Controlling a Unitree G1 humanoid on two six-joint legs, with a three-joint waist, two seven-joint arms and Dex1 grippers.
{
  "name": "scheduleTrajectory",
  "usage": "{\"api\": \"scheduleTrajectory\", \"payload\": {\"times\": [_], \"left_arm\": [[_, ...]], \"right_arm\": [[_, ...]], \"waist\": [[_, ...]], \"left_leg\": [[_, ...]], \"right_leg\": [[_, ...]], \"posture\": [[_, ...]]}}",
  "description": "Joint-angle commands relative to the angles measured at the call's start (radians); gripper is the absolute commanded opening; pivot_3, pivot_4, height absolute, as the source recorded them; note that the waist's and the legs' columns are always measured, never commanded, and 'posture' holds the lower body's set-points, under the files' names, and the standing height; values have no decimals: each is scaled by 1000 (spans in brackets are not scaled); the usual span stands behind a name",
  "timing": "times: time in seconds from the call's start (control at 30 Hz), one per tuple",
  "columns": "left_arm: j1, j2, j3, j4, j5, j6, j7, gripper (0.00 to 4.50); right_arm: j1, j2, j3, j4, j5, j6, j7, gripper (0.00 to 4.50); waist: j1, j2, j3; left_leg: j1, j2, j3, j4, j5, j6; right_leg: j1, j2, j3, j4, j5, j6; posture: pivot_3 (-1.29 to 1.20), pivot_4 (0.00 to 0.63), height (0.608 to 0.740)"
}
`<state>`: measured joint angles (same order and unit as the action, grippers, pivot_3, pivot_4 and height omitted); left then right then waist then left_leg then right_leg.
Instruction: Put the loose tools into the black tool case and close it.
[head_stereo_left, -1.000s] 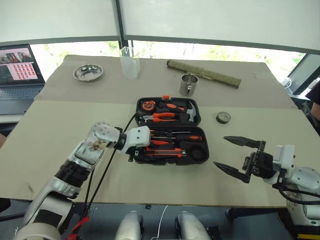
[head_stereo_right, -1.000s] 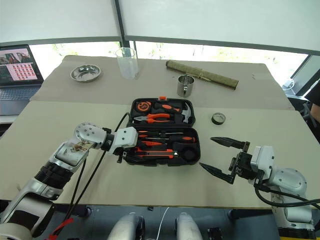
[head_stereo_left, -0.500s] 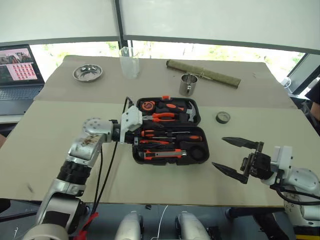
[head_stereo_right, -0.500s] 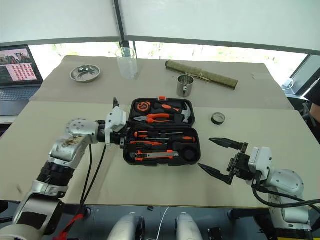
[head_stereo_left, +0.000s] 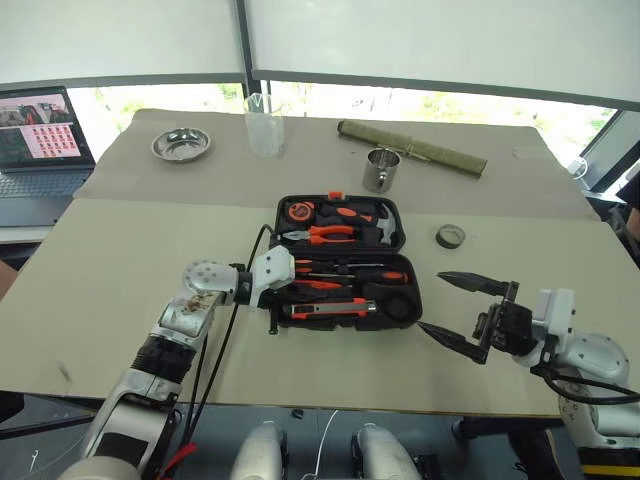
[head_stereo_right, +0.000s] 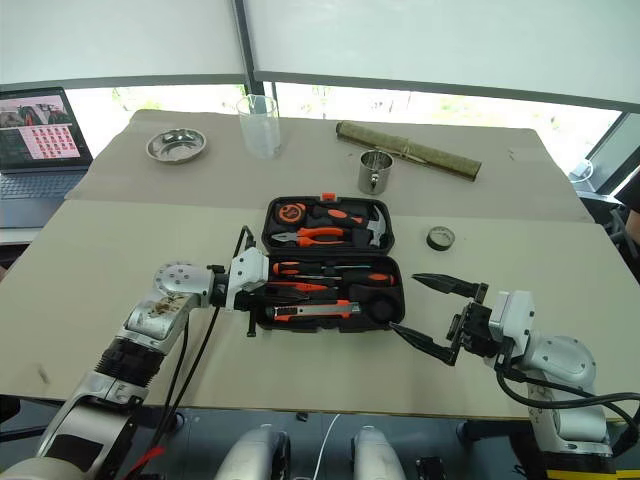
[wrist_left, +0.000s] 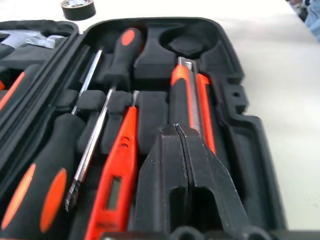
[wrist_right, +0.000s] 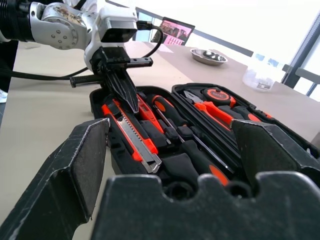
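The black plastic clamshell tool case (head_stereo_left: 345, 262) lay open at frame centre, its orange-and-black screwdrivers (head_stereo_left: 350, 275), utility knife (head_stereo_left: 328, 311) and orange pen-like tool (wrist_left: 114, 187) apparently all slotted; only closing remained. The left gripper (wrist_right: 125, 92), pressed together and empty, dipped over the case's left end. The right gripper (head_stereo_left: 462, 313), spread wide, hovered at lower right.

Two screwdrivers (wrist_left: 95, 100); one utility knife (wrist_left: 187, 102) — one orange pen-like tool (wrist_left: 117, 172).

Head pair high, looking forward-down over whole table (head_stereo_left: 120, 260). Wrist views low, close, facing across open black tool case (wrist_right: 165, 165) from opposite ends; all share it.
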<state>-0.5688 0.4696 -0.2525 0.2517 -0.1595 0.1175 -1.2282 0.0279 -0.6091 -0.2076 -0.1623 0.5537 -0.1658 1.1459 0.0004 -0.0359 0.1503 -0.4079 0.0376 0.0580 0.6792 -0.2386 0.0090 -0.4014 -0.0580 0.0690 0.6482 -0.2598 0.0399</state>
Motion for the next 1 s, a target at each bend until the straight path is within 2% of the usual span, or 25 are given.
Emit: {"api": "scheduleTrajectory", "payload": {"times": [0.03,0.23,0.3,0.4,0.53,0.67,0.77,0.9,0.97,1.0], "left_arm": [[20,5,-64,-25,25,79,-25,26],[33,34,-192,-19,150,139,-12,26],[28,10,-225,18,202,140,37,26],[25,-38,-212,60,219,123,112,26],[48,-45,-158,55,161,45,93,26],[95,-97,59,-41,-96,-46,56,26],[104,-70,198,-131,-216,-25,71,651],[157,1,369,-229,-387,68,82,2234],[216,69,431,-270,-476,159,36,2840],[241,94,462,-278,-506,183,25,3360]], "right_arm": [[9,-2,-6,-55,8,9,-19,4500],[17,-3,-7,-77,5,21,-47,4500],[15,-1,-4,-79,0,22,-56,4500],[10,2,-1,-83,-7,23,-72,4500],[14,-3,-15,-83,-10,23,-92,4500],[44,-13,-89,-53,-9,21,-132,4500],[92,-16,-169,18,-29,0,-169,4500],[167,-7,-257,153,-65,-43,-202,4500],[189,-8,-276,213,-118,-62,-248,4500],[193,-15,-277,233,-153,-62,-278,4500]], "waist": [[1,0,0],[1,1,-2],[4,4,-8],[14,8,-17],[23,9,-18],[10,10,-18],[8,8,-17],[7,9,-16],[-3,10,-15],[-8,11,-15]], "left_leg": [[1,0,0,0,0,0],[7,0,0,0,-1,2],[10,0,0,-1,-2,3],[13,-2,0,-1,-2,4],[20,-4,-1,0,-2,4],[19,-3,-2,-1,-2,4],[6,-3,-6,-1,-2,4],[3,-3,-9,-2,-2,5],[4,-3,-10,-3,-2,5],[5,-3,-10,-3,-2,5]], "right_leg": [[1,0,0,0,0,0],[8,0,0,-2,-1,1],[13,0,-1,-4,-1,1],[16,-2,0,-5,-1,2],[23,-2,1,-7,-2,4],[25,-3,2,-8,-3,3],[10,-2,2,-3,-3,2],[6,-1,1,-2,-3,1],[7,-2,2,-2,-4,1],[8,-2,2,-3,-4,2]], "posture": [[0,150,740],[0,150,740],[0,150,740],[0,150,740],[0,150,740],[0,150,740],[0,150,740],[0,150,740],[0,150,740],[0,150,740]]}}
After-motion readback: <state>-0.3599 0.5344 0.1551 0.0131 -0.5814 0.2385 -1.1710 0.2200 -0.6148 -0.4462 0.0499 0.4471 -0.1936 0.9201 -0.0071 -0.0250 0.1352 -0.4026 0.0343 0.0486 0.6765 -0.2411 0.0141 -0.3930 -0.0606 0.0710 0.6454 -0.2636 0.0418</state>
